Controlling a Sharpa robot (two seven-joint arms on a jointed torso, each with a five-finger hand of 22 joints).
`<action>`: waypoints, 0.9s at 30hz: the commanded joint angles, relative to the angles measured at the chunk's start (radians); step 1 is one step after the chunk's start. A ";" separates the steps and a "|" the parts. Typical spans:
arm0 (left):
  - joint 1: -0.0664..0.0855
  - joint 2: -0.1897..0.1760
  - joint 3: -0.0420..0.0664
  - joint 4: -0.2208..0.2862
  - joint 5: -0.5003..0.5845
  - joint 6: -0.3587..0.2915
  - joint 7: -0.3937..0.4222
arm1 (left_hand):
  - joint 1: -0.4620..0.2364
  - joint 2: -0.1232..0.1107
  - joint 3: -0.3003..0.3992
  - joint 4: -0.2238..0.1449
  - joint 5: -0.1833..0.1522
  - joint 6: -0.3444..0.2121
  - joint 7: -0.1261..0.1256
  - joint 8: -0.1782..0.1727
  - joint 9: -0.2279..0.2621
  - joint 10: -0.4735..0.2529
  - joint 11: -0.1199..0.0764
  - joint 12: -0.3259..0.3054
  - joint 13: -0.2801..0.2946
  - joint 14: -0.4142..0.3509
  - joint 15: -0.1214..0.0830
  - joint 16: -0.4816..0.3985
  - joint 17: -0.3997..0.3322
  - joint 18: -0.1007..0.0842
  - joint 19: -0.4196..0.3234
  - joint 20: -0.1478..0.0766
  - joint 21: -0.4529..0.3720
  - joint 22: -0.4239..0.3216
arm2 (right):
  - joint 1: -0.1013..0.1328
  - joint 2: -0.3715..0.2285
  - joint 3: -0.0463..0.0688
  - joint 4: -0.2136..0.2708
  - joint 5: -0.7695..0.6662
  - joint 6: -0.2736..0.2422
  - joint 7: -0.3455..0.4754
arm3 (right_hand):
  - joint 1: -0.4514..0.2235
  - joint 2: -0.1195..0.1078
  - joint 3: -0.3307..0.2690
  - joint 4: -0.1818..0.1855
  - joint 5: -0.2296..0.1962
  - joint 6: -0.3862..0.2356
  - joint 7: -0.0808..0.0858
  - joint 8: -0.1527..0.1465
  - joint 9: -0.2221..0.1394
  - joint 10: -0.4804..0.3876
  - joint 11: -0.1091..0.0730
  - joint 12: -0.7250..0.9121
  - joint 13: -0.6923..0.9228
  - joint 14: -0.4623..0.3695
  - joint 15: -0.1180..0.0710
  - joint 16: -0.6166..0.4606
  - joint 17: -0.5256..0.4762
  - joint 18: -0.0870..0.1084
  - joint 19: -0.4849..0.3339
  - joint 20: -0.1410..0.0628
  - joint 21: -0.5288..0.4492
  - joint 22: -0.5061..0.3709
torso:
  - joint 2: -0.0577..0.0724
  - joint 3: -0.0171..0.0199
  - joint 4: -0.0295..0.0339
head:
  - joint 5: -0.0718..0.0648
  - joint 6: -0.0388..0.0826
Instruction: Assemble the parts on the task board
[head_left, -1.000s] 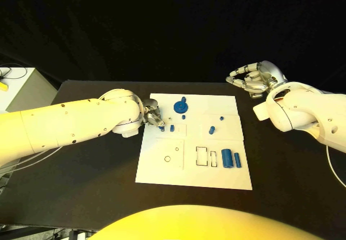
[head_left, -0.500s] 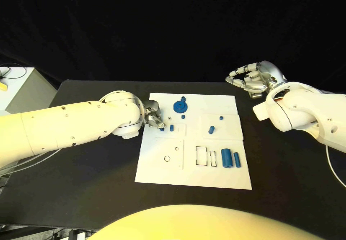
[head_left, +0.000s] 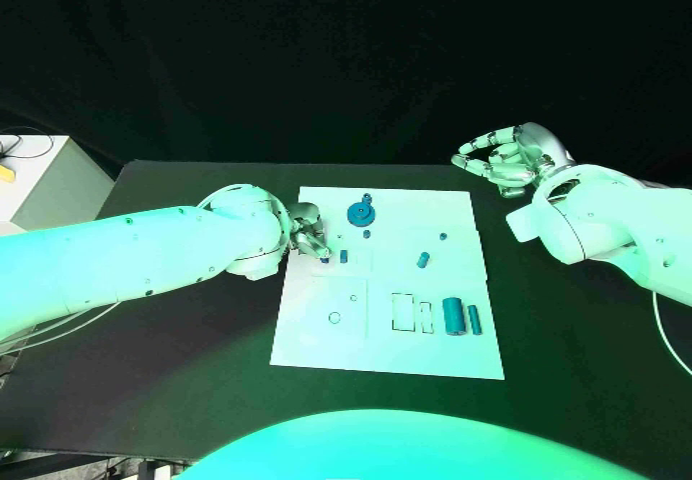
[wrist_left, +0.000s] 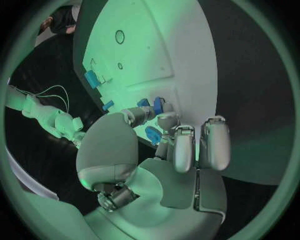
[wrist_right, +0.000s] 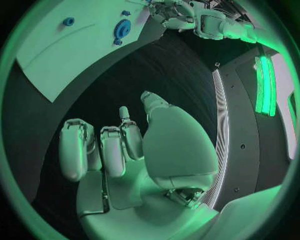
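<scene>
Clearly the left hand (head_left: 306, 233) works at the task board's (head_left: 325, 340) far-left area, its fingers (wrist_left: 139, 114) reaching down to two small blue parts (wrist_left: 156, 105); whether they pinch one I cannot tell. Probably it is seating a piece. Other parts, a round disc (head_left: 361, 212) and a cylinder (head_left: 453, 316), lie on the board. Beyond the board's far right corner, above the counter (head_left: 173, 330), the right hand (head_left: 502, 155) hovers, fingers curled on nothing, likely keeping clear.
</scene>
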 joint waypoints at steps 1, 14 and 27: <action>-0.006 0.001 -0.003 -0.001 -0.036 0.000 0.007 | 0.000 0.011 0.121 -0.118 -0.003 0.026 -0.026 0.004 0.021 -0.006 0.001 -0.003 -0.001 0.098 -0.008 0.001 0.239 -0.010 -0.003 0.000 -0.004 0.029 | -0.001 -0.001 0.000 0.002 -0.003 0.015 0.009 | -0.009 0.003 0.005 0.000 0.003 -0.007 -0.002 0.006 0.001 -0.006 -0.002 -0.004 0.096 0.063 0.001 -0.006 0.104 0.011 0.019 0.003 -0.005 0.131 | -0.001 0.0003 -0.0005 | 0.001 0.000; -0.007 -0.008 -0.002 0.009 -0.047 -0.028 0.017 | 0.002 0.011 0.123 -0.121 -0.004 0.025 -0.027 0.006 0.022 -0.002 0.000 0.001 0.006 0.099 -0.008 0.003 0.242 -0.012 0.003 -0.001 0.000 0.036 | -0.001 -0.001 0.000 0.003 -0.003 0.016 0.009 | -0.009 0.003 0.005 0.000 0.003 -0.007 -0.002 0.006 0.001 -0.006 -0.002 -0.004 0.096 0.063 0.001 -0.006 0.104 0.011 0.019 0.003 -0.005 0.131 | 0.000 -0.0010 -0.0007 | -0.002 0.000; -0.007 -0.009 -0.002 0.010 -0.036 -0.012 0.014 | 0.004 0.011 0.123 -0.123 -0.004 0.025 -0.028 0.006 0.023 -0.001 0.000 0.003 0.009 0.100 -0.009 0.004 0.243 -0.013 0.005 -0.001 0.001 0.040 | -0.002 -0.001 0.000 0.002 -0.003 0.018 0.009 | -0.009 0.003 0.005 0.000 0.003 -0.007 -0.002 0.006 0.001 -0.006 -0.002 -0.004 0.096 0.063 0.001 -0.006 0.104 0.011 0.019 0.003 -0.005 0.131 | -0.001 0.0002 -0.0003 | 0.000 0.000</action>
